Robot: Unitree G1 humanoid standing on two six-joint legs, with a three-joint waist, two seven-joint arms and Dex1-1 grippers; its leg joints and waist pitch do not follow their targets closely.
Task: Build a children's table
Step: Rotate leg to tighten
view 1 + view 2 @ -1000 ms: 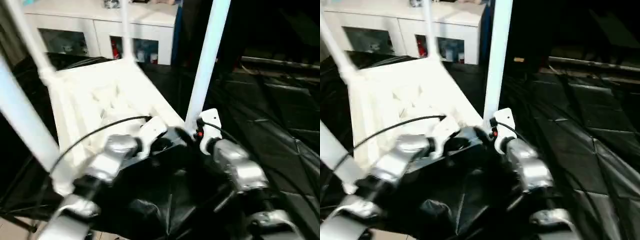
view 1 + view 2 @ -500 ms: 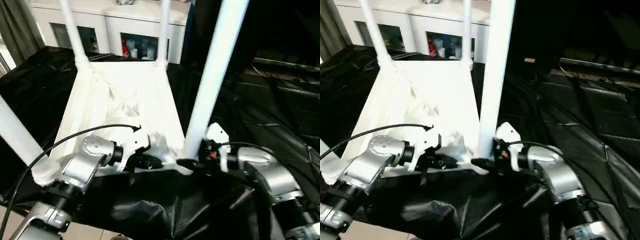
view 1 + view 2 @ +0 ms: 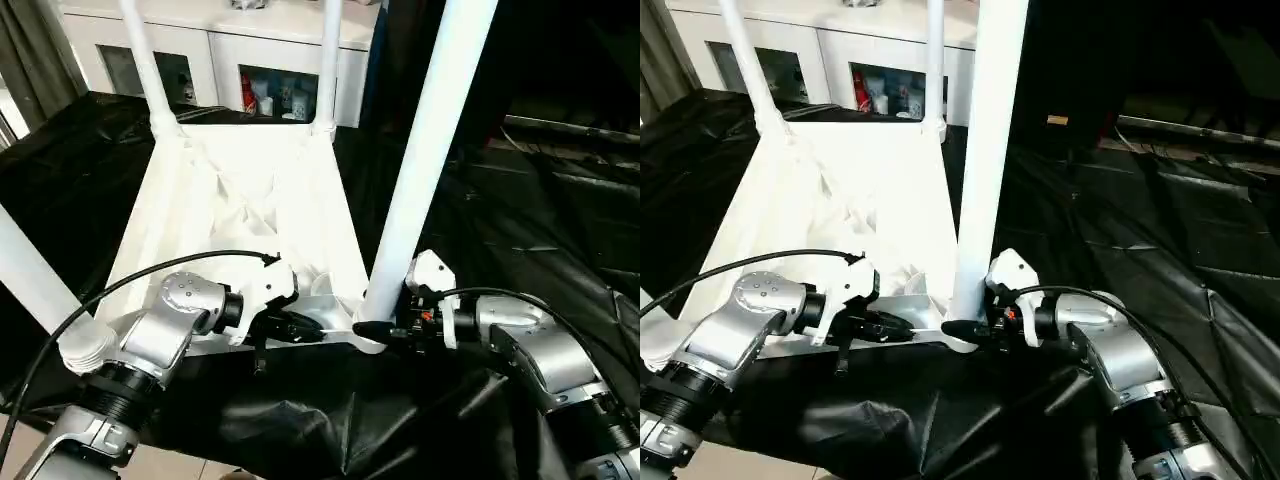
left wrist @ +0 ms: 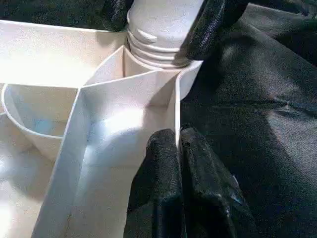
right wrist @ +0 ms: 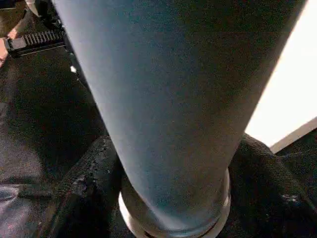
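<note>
The children's table (image 3: 250, 190) is lying upside down on a black sheet (image 3: 560, 230), its ribbed underside facing up so that the corner sockets can take the legs. The near right leg (image 3: 425, 160) is being steadied at its base by the right gripper (image 3: 372, 328), whose black fingers (image 5: 81, 191) are standing on either side of the tube just above the socket; whether they are pressing on it or merely bracketing it cannot be told. The left gripper (image 4: 178, 158) is clamped together on a thin wall at the same corner, presumably to keep the top from shifting while the leg is being seated. Two far legs (image 3: 140, 55) are standing in their sockets (their tops are cut off by the frame), as is the near left leg (image 3: 35, 280). How deeply the threaded end is seated is hidden. A white cabinet (image 3: 215, 50) is standing behind.
</note>
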